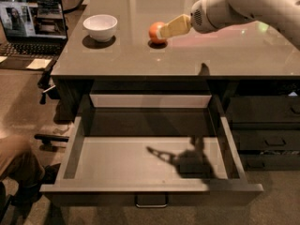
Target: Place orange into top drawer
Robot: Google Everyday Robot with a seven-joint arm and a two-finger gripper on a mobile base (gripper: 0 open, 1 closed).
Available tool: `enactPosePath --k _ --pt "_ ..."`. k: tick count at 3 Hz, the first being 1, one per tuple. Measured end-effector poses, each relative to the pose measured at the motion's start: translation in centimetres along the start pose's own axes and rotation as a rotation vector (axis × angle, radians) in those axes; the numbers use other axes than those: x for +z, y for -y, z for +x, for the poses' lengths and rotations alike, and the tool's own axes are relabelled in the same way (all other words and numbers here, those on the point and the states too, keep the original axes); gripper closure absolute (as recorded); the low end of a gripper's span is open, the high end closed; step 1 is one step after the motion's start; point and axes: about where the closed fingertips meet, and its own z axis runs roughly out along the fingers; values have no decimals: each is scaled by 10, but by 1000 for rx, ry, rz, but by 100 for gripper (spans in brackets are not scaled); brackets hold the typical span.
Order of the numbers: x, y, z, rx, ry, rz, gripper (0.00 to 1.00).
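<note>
Sitting on the surface (197, 55), far side: orange (154, 32), right of a white bowl (100, 27). Reaching in from the right: end effector (164, 31), tip above the tabletop, nearing the orange; spread or pressed together, cannot tell. Pulled open below, near side: top drawer (117, 159). Far left: laptop (33, 25).

Claw (163, 32) approaching orange (154, 31); white bowl (100, 26) well left; top drawer (136, 162) wide open.

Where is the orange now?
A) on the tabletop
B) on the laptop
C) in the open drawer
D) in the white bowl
A: the orange rests on the tabletop, apart from the bowl, with the gripper still above the tabletop, approaching.
</note>
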Motion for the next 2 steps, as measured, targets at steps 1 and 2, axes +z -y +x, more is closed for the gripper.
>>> enactPosePath --k 1,2 --pt "46 -4 -19 -36 16 -52 0" --pt "90 1 -25 -36 22 -72 0"
